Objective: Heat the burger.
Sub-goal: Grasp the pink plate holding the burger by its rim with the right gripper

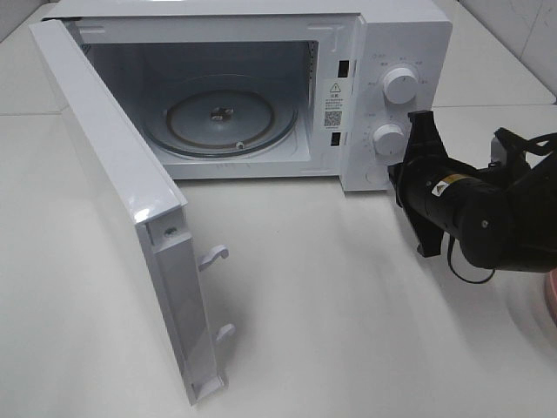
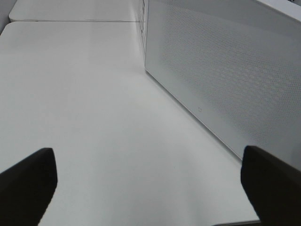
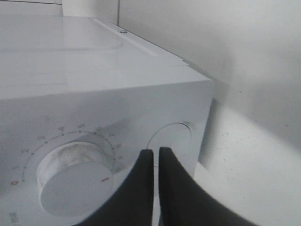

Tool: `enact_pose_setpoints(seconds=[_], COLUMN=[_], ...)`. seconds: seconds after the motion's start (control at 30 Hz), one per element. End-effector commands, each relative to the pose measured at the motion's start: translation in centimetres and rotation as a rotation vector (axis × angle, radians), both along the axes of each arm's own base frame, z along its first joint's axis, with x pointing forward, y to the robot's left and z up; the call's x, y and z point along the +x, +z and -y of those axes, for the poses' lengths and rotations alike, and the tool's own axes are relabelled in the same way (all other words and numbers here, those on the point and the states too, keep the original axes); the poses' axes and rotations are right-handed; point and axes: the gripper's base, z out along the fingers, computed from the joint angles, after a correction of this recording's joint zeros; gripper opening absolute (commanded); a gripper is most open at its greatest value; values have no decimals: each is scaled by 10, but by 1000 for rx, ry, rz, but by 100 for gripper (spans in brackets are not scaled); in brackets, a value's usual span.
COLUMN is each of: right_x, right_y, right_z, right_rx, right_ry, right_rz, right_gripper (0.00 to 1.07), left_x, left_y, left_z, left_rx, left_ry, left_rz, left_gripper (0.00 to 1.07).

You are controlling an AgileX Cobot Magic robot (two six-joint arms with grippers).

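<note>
My right gripper has its fingers pressed together and holds nothing. Its tip is close in front of the round button beside the lower knob of the microwave. I think closed fingers are chosen here because they make one stiff point, good for pushing a button.

My left gripper is spread wide and empty, low over the worktop beside the open door, perhaps to stay out of the way.

The door stands wide open, so the cavity is free to receive food. Inside lies only the glass turntable, round, clear and ribbed, with nothing on it.

The burger is not in any view, so it is not yet in the microwave. A pink rim shows at the far right edge, and the burger may be there.

The microwave is smooth, glossy white, boxy with slightly rounded corners. The door's window is a fine dotted mesh, and two white hooks stick out of its edge. The worktop is matt white.
</note>
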Motion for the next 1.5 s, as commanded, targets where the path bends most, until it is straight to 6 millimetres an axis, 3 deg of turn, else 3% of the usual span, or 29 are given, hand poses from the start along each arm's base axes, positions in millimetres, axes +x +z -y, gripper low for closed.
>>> enact_pose_setpoints(seconds=[0.03,0.37,0.7,0.77,0.9,1.23,1.3,1.5], right_x=[-12,-36,-54,-57,-65,-76,-75,-73], right_y=[6,31,62,71,77,78,86,94], right_z=[4,8,8,8,8,5,5,14], right_rx=[-37,-204,-521,-681,-825,-922,-981,-1015], right_ry=[39,209,519,639,787,1083,1202,1280], right_rz=[-26,-139,-120,-60,-43,-173,-240,-352], right_gripper=[1,3,5,5,5,6,7,8], left_x=[-1,-1,-1,-1,-1,-1,-1,-1], left_y=[1,1,1,1,1,1,1,1], left_z=[0,0,0,0,0,0,0,0], left_rx=[1,1,1,1,1,1,1,1], left_ry=[4,4,4,4,4,4,4,4], left_rz=[26,26,26,26,26,26,26,26], left_gripper=[98,98,98,98,98,98,98,98])
